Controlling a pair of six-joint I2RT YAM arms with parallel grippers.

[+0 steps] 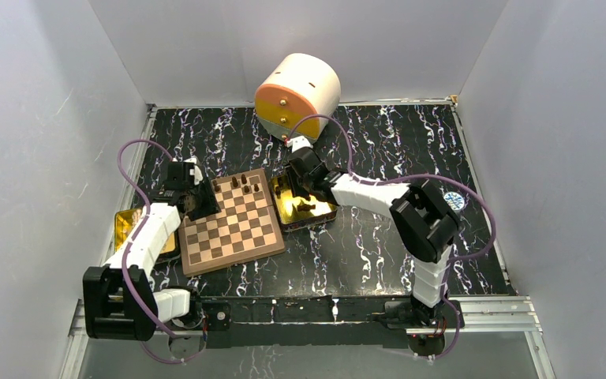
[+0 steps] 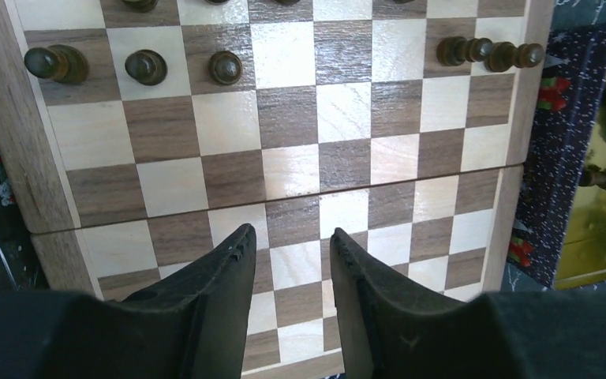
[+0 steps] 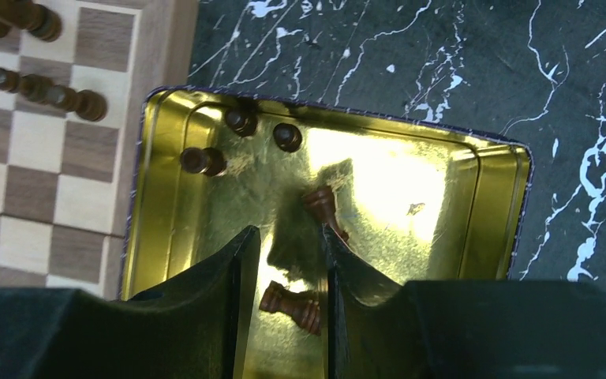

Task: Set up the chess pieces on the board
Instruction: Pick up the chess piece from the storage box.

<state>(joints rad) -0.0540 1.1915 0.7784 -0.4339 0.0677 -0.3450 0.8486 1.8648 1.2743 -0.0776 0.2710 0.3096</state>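
Gold tin (image 3: 442, 181) just beside board (image 3: 31, 197) edge

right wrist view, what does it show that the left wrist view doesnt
Only right wrist: the open right hand over the gold tin's floor, five loose chess pieces there. Only left wrist: the open left hand near the board's fold seam, three standing pieces at far left. Both: the board's edge, standing pieces on it, and the tin.

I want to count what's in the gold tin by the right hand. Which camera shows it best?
Right wrist: the shiny gold rectangular tin fills the picture. Top view shows it tiny and partly hidden; left wrist, just an edge.
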